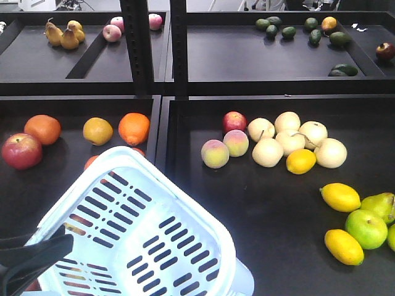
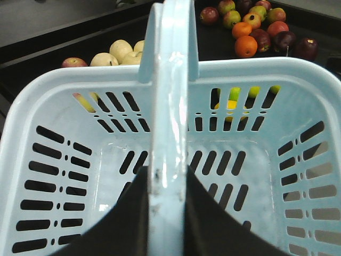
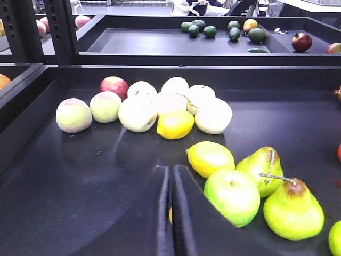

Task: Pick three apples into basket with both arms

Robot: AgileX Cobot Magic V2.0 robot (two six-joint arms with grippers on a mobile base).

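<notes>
The light blue basket [image 1: 154, 179] hangs tilted at the lower left, and its inside [image 2: 256, 66] holds nothing. My left gripper [image 2: 168, 181] is shut on the basket's handle [image 2: 171, 96]. One red apple [image 1: 21, 151] lies in the left tray beside the oranges. Another red apple [image 1: 234, 121] sits behind the peaches in the right tray, and it shows again in the right wrist view [image 3: 114, 85]. My right gripper [image 3: 170, 173] is shut with nothing in it, low over the right tray, well in front of that apple.
Oranges [image 1: 134, 127] lie behind the basket. Peaches [image 3: 73, 114], pale pears [image 3: 137, 113] and a lemon [image 3: 175, 124] crowd around the right apple. A green apple [image 3: 232, 196], lemons [image 3: 210, 158] and green pears [image 3: 292, 210] sit by the right gripper. Black shelf posts [image 1: 137, 46] stand behind.
</notes>
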